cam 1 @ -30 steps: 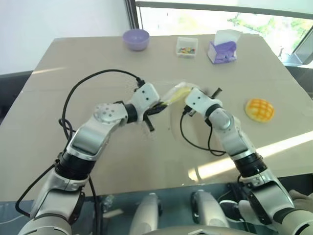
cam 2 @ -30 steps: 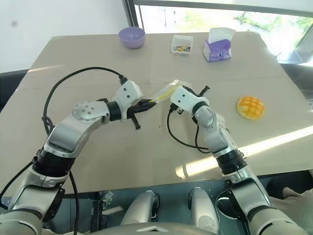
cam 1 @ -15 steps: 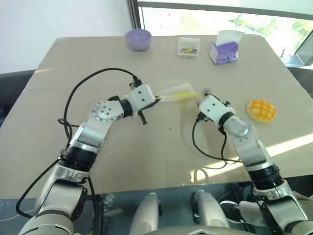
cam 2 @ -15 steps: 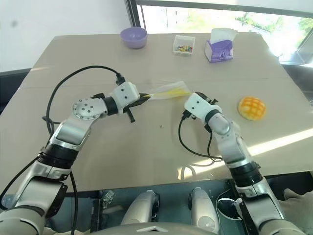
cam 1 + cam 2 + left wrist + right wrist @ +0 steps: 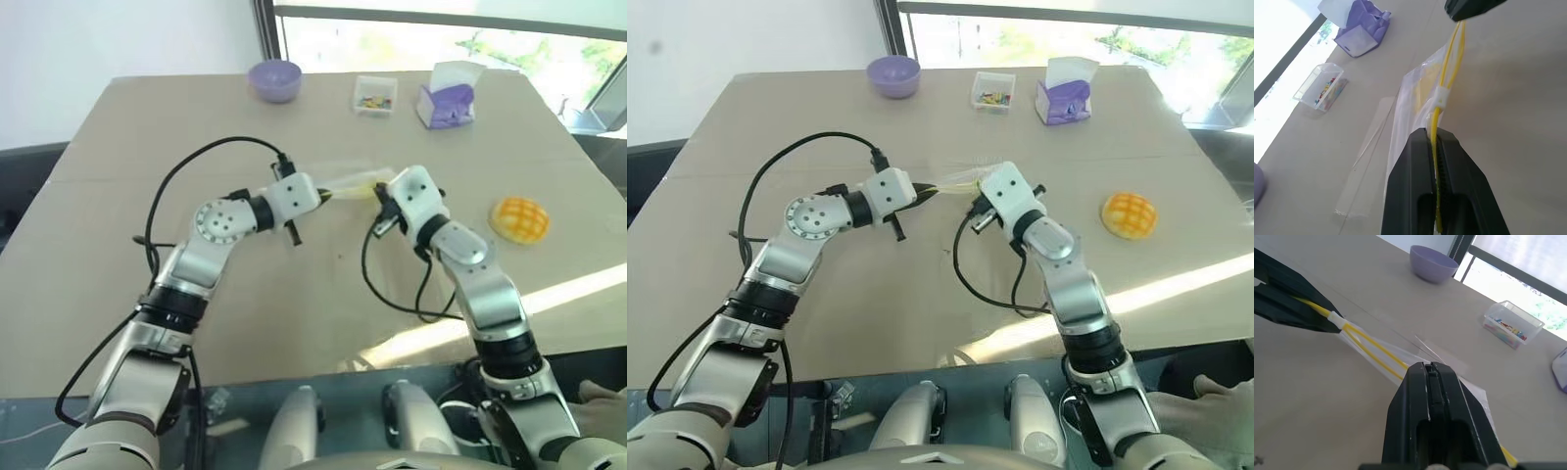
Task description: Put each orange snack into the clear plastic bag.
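Head views: the left gripper [image 5: 326,196] and right gripper [image 5: 384,199] faced each other over the table [image 5: 147,147], the clear plastic bag [image 5: 351,182] held by the left gripper only, the right gripper's shut jaws at its opening; the orange snack [image 5: 519,218] lay well apart, beyond the right gripper.
Left wrist view: jaws clenched on the bag's yellow seal strip [image 5: 1439,127], its white slider just past the tips; the tissue box [image 5: 1361,29] and clear box [image 5: 1320,88] stood beyond.
Right wrist view: jaws shut and empty at the strip's open part; the purple bowl [image 5: 1433,263] lay far ahead.
Change: half a second earlier the right gripper sat clear of the bag; it had since returned to it with jaws shut.
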Tool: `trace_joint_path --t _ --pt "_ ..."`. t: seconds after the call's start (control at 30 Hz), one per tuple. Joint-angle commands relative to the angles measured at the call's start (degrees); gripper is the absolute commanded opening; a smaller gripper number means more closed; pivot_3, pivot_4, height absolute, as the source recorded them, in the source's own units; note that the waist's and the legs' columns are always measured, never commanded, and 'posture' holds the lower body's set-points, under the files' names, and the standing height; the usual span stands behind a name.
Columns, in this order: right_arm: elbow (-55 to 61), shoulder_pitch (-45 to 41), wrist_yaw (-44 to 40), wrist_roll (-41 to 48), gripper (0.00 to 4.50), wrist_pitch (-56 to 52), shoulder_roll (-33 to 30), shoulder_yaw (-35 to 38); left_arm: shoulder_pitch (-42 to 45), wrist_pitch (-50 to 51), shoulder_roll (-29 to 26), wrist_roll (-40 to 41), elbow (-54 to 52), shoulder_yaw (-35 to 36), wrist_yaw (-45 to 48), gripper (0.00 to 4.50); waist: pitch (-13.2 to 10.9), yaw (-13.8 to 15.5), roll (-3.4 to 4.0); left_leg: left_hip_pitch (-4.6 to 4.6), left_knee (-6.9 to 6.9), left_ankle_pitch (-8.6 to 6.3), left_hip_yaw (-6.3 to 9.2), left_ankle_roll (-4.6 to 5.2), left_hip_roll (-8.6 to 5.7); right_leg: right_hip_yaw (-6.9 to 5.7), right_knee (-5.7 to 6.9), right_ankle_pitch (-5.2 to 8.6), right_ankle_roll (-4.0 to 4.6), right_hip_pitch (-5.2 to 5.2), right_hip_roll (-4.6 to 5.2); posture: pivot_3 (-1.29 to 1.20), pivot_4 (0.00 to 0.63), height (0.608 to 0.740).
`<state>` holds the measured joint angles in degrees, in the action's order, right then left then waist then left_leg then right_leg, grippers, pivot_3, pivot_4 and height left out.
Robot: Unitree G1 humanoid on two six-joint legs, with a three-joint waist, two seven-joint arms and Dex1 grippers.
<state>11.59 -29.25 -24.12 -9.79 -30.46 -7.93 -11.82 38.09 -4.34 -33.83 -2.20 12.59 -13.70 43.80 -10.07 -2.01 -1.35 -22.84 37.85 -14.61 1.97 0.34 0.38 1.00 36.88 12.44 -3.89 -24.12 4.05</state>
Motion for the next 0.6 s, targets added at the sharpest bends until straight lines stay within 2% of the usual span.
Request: trace_joint_path --t 0.03,0.6 --pt "-0.05 -1.60 0.82 0.79 0.04 1.76 0.74 -0.84 0.04 -0.95 0.47 0.04 -2.48 1.68 -0.22 0.00 0.00 -0.03 0.00 0.00 0.01 0.00 0.00 0.00 0.00 0.00 0.00 0.00 0.00 0.00 0.00 0.00 0.150 0.740" --pt "-0.62 -1.84 2.36 0.81 0.04 2.36 0.38 -2.29 -0.90 2.82 1.01 0.55 -5.41 2.44 0.12 0.00 0.00 -0.18 0.00 0.01 0.06 0.00 0.01 0.00 0.00 0.00 0.08 0.00 0.00 0.00 0.00 0.00 0.150 0.740"
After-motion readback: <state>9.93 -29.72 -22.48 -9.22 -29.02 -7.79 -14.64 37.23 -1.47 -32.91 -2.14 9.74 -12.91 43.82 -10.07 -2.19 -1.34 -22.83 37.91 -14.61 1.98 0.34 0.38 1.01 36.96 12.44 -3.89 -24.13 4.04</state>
